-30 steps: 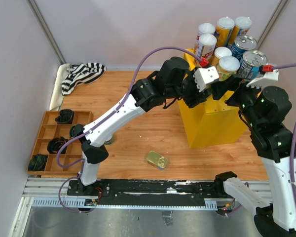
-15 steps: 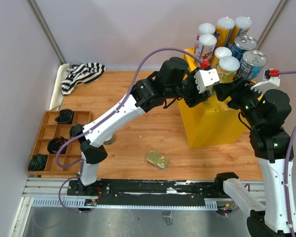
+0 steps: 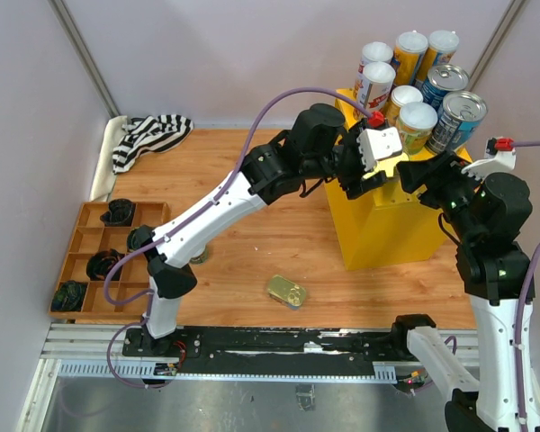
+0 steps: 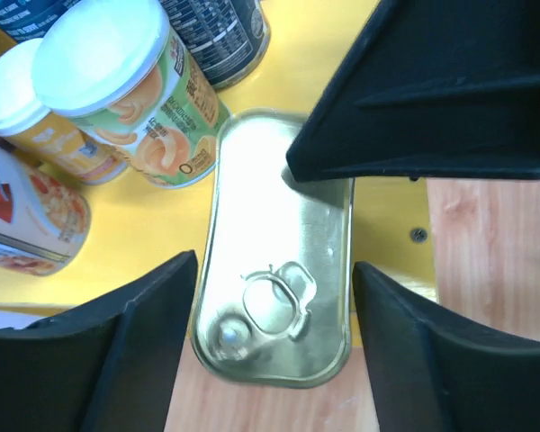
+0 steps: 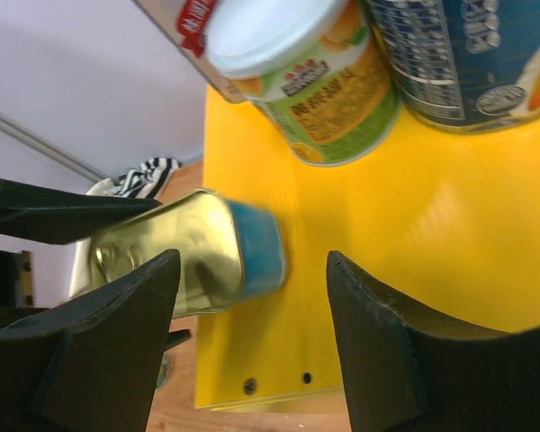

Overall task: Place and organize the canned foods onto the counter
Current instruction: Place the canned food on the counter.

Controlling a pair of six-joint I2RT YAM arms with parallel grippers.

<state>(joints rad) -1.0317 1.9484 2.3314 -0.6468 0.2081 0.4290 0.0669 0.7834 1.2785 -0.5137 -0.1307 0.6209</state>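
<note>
Flat gold pull-tab tin point(image 4: 270, 225) lies atop the bright yellow box cabinet point(image 4: 148, 236), tab end overhanging its edge; left gripper point(image 4: 274, 266) straddles it (can't tell if clamped or let go), right gripper point(image 5: 252, 258) part shut with the tin between its fingers too, so any drag on retreat prob. tips it off.

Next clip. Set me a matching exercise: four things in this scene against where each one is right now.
Things:
1 striped cloth
2 loose gold tin
3 gripped gold tin
4 wooden tray

Places:
A in the left tool, at the top of the yellow counter
B far left corner of the table
C bare wood near the arm bases
D left edge, near side

Pairs: 1-B, 2-C, 3-A, 4-D
</note>
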